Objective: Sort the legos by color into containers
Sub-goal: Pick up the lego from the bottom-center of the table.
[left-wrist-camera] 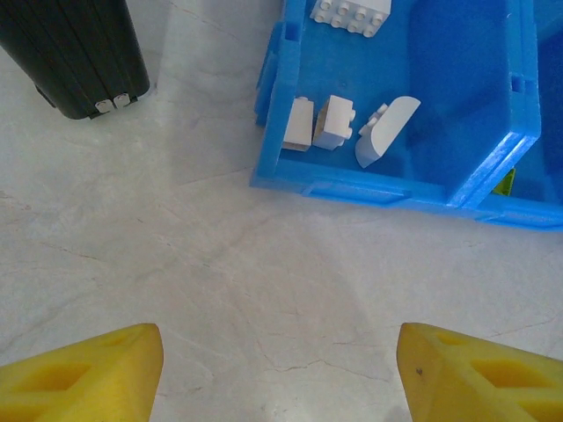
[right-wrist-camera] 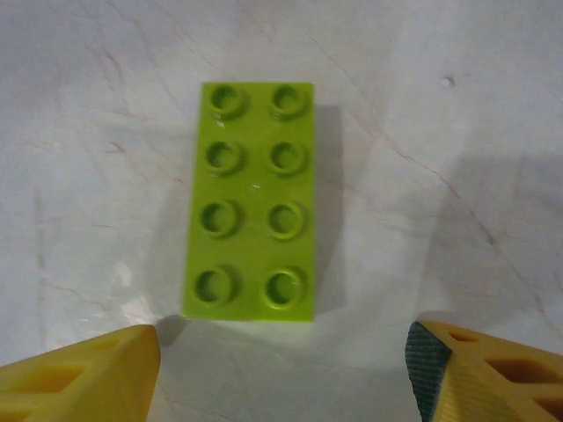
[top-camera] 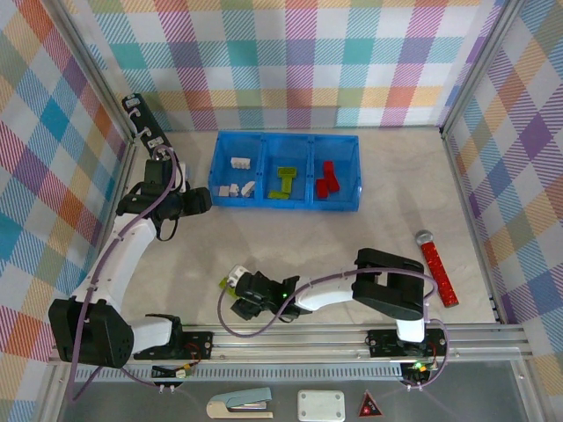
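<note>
Hovering right gripper (right-wrist-camera: 281, 374), jaws wide, lime green lego (right-wrist-camera: 251, 198) just ahead, left gripper (left-wrist-camera: 280, 369) wide, empty, near blue tray (left-wrist-camera: 387, 189)

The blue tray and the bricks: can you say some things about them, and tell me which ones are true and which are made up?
1. The white bricks lie in the left compartment of the blue tray. True.
2. The red bricks are in the middle compartment. False: they are in the right one; the green bricks have the middle.
3. The right gripper is squeezing the loose green brick. False: its jaws are open and the brick lies flat on the table, untouched.
4. The loose green brick has eight studs. True.
5. The left gripper holds a white brick. False: it is open and empty, over bare table beside the tray.
</note>
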`<move>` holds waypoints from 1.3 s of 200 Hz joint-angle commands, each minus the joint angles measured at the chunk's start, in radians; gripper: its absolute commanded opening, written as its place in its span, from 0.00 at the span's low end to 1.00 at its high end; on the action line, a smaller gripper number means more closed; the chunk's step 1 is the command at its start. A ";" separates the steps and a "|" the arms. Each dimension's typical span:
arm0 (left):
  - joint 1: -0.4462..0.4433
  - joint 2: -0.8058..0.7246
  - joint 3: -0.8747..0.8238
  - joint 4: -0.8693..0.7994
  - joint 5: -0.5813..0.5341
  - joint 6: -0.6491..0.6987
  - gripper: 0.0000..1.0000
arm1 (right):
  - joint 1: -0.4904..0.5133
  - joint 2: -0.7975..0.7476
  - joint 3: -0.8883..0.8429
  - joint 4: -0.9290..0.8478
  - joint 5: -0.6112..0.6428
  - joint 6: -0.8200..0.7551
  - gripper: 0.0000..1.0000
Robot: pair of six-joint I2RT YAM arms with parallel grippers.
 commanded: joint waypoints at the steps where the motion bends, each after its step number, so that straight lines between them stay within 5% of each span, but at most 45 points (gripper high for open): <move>1: 0.002 -0.005 -0.014 0.011 -0.008 0.016 0.71 | 0.011 0.034 -0.041 0.189 0.030 -0.028 0.73; 124: 0.001 0.010 -0.009 0.007 -0.007 0.014 0.71 | 0.011 0.096 -0.045 0.263 0.033 -0.034 0.41; 260: 0.002 0.020 -0.007 0.004 -0.011 0.014 0.71 | 0.004 0.029 -0.026 0.206 0.054 -0.063 0.27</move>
